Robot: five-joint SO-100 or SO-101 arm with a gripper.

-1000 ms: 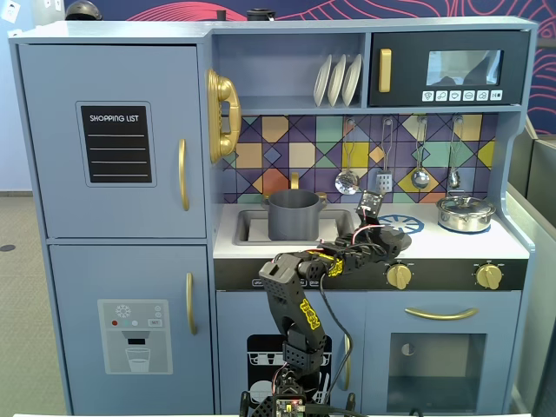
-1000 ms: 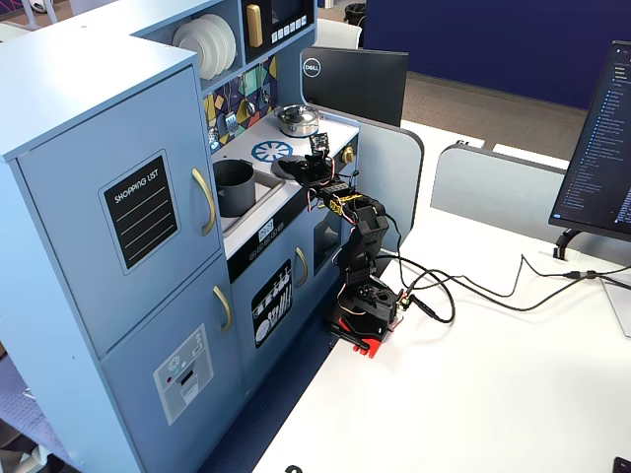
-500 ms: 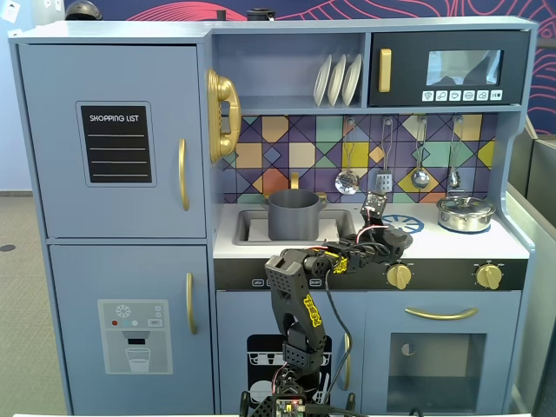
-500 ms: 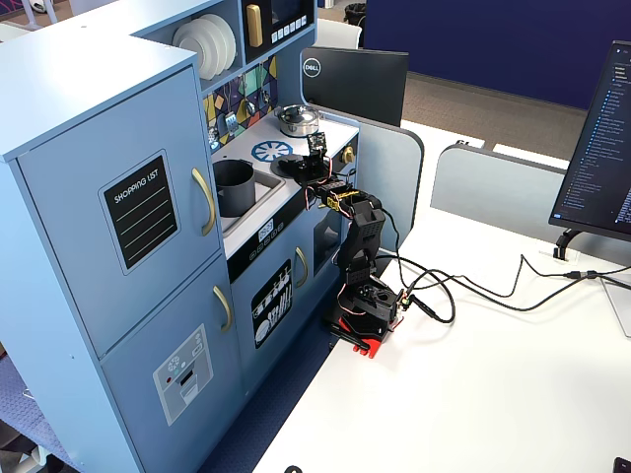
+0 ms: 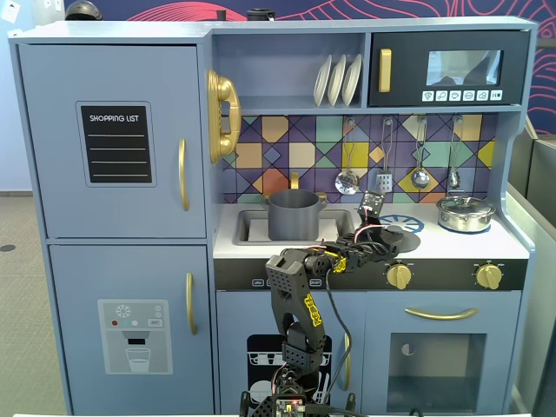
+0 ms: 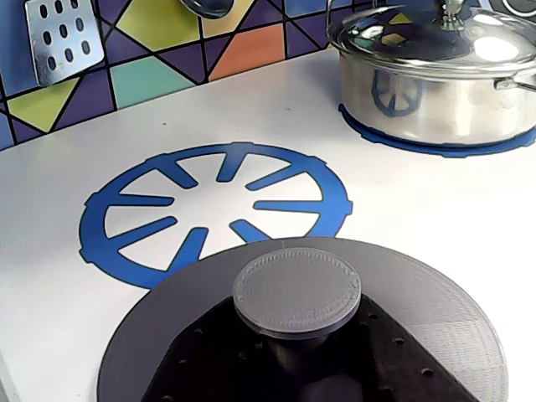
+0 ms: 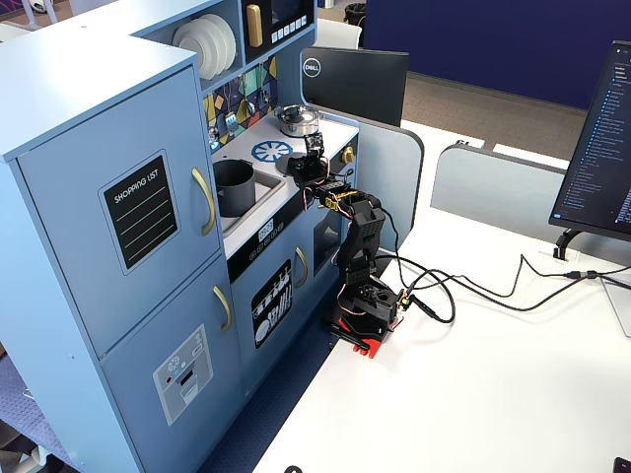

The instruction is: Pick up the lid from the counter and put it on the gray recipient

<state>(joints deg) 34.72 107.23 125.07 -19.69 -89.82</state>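
Claw (image 6: 293, 381) sits directly over the lid (image 6: 435, 335), straddling its knob (image 6: 297, 291); grip state undeterminable.

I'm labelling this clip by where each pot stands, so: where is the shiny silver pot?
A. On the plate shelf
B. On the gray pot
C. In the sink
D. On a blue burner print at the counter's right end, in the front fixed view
D: in a fixed view the silver pot stands at the right end; the wrist view shows a blue ring under it.
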